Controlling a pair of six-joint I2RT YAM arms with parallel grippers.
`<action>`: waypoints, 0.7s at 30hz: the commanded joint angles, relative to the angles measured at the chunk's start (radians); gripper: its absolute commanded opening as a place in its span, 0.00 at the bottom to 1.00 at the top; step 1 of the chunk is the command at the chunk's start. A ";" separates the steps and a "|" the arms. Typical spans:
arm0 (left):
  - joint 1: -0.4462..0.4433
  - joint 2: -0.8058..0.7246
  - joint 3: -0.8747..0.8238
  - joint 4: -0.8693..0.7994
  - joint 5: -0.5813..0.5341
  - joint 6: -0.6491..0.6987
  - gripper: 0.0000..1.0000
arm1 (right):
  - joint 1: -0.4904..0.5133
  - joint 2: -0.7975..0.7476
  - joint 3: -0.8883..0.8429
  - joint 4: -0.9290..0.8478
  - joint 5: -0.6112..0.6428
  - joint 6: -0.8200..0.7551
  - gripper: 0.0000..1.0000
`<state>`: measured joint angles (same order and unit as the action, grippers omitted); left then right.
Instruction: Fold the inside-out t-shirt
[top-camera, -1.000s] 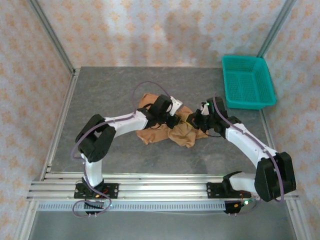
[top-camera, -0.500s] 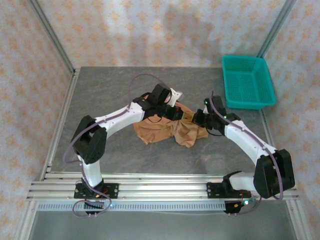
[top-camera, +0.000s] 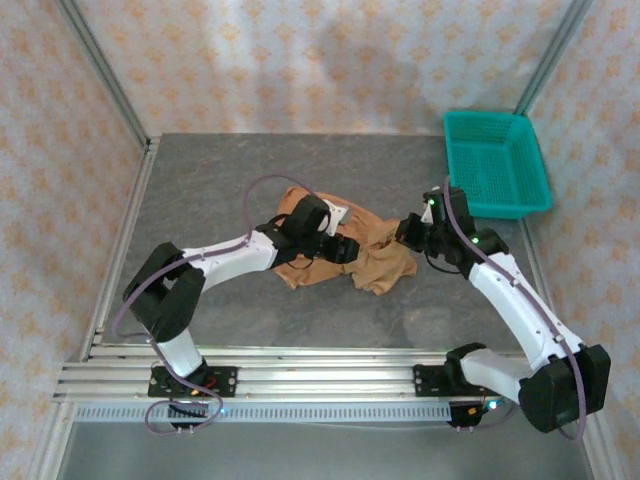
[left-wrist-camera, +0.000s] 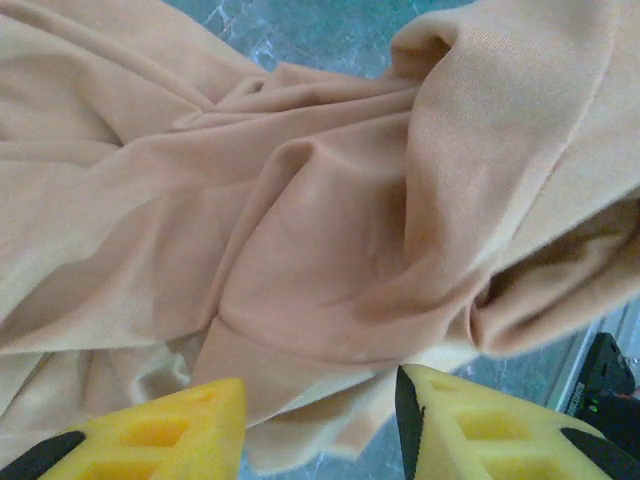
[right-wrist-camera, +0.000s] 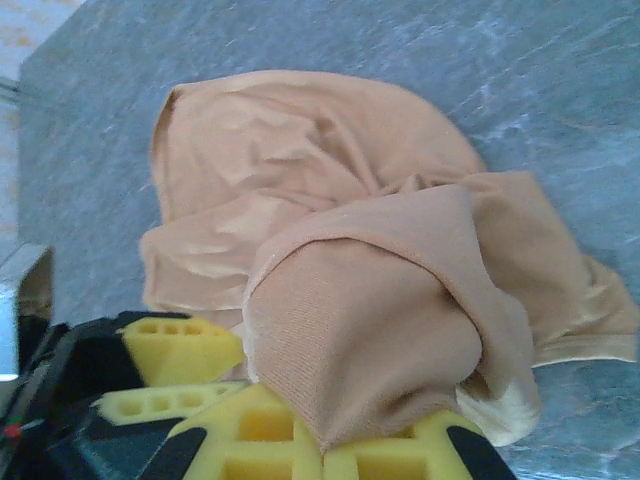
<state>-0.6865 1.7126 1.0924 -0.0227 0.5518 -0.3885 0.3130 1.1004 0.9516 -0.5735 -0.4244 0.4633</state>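
The tan inside-out t-shirt (top-camera: 375, 265) lies bunched in the middle of the grey table. My left gripper (top-camera: 345, 247) hovers over its centre. In the left wrist view this gripper (left-wrist-camera: 320, 430) is open, its yellow fingers (left-wrist-camera: 160, 430) apart above a loose hem of the shirt (left-wrist-camera: 330, 200). My right gripper (top-camera: 408, 232) is at the shirt's right end. Seen from the right wrist, it (right-wrist-camera: 322, 455) is shut on a raised fold of the shirt (right-wrist-camera: 370, 340), which drapes over the fingertips. The rest of the cloth lies crumpled beyond.
A teal mesh basket (top-camera: 495, 165) stands at the back right of the table (top-camera: 220, 190). Metal frame posts and patterned walls close in the sides and back. A rail runs along the near edge.
My left gripper has opened and let go of the cloth, and has risen a little. My right gripper, still shut on its fold, has shifted slightly right and back.
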 joint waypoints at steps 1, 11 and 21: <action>-0.005 0.006 -0.009 0.123 -0.056 0.017 0.45 | 0.001 -0.002 0.008 0.007 -0.075 0.011 0.00; -0.026 0.072 -0.014 0.204 -0.022 0.026 0.57 | 0.000 0.002 -0.007 0.008 -0.081 0.015 0.00; 0.027 0.041 0.018 0.121 -0.022 0.035 0.00 | -0.072 0.016 -0.178 -0.018 0.114 -0.074 0.00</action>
<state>-0.6907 1.8313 1.0855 0.1547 0.5446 -0.3836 0.2924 1.1049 0.8589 -0.5678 -0.4347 0.4309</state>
